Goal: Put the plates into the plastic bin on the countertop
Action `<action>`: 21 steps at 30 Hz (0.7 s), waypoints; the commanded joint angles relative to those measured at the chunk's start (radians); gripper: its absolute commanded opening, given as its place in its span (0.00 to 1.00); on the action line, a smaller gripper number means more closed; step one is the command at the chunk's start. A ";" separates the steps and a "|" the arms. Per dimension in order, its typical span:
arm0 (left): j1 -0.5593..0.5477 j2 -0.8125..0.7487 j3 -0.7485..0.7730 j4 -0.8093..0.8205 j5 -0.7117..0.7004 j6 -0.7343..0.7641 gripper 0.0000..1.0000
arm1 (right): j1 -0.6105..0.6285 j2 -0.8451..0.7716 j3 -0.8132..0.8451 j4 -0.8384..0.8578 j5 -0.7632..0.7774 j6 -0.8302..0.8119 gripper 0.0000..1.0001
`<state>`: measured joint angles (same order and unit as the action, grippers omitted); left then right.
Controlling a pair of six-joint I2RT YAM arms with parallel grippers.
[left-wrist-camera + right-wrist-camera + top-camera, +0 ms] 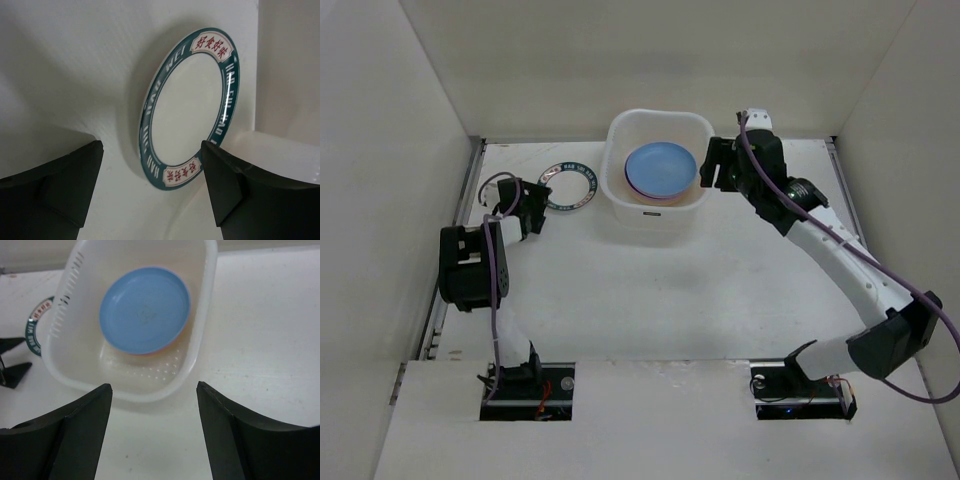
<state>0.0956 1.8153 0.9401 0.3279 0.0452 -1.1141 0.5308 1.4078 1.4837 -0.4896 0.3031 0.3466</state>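
blue plate (661,167) tops the stack in bin (620,203), rimmed plate (568,187) flat on tabletop (650,290); i see left claw (151,147) and right claw (154,387) both released.

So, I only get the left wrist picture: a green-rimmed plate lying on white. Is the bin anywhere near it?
Observer: Yes. From above, the bin stands just right of that plate, not touching it.
Visitor: Anything inside it?
Observer: A blue plate lies flat on top of a stack.
Visitor: And the other arm?
Observer: Its right hand is at the bin's right side, open and holding nothing.
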 commanded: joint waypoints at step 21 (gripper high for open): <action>0.081 -0.008 0.069 0.004 0.079 -0.127 0.03 | -0.015 -0.294 -0.267 0.036 0.028 0.103 0.73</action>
<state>0.1169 1.9369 1.0222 0.3843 0.1390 -1.2522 0.5167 1.1458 1.2289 -0.4862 0.3252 0.4351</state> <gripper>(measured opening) 0.056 0.737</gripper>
